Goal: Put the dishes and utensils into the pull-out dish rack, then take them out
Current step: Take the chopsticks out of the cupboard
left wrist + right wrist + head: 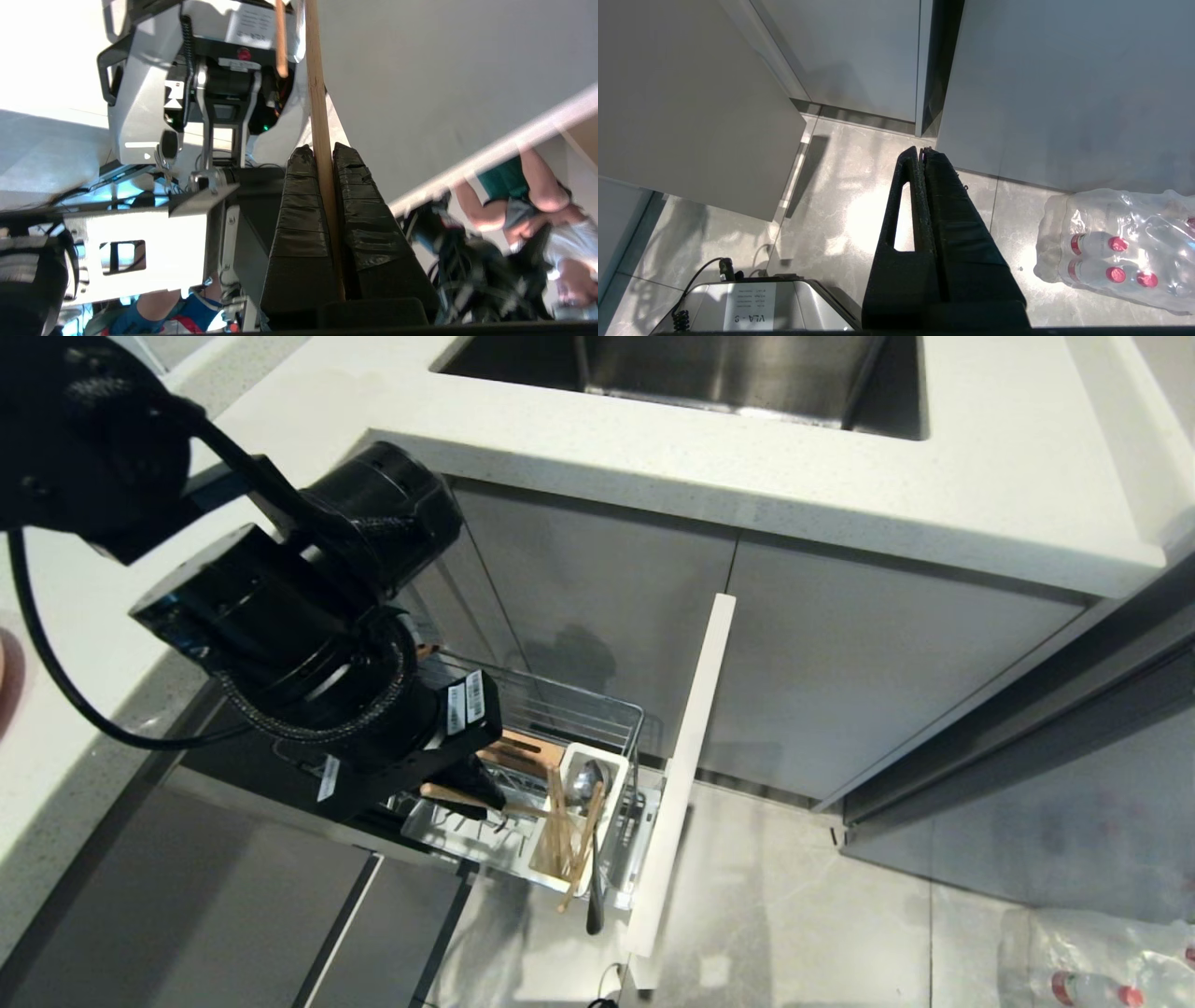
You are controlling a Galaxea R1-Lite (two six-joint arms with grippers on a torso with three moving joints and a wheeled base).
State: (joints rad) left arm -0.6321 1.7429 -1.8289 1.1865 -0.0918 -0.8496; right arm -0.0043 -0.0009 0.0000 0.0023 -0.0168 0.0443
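While the left gripper (323, 154) pinches one chopstick (317, 93), it should lift straight clear of the cutlery box (609, 767); right gripper (922, 151) closed, empty.

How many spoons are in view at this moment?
1. The spoon rests bowl-down in the white cutlery box of the pull-out dish rack. The left arm covers part of the rack, so another could be hidden.

Above my left claw, a white speckled worktop (840, 476) holds a steel sink (709, 373). Near my right claw, shrink-wrapped red-capped bottles (1120, 247) lie on the grey tiled floor (831, 205).
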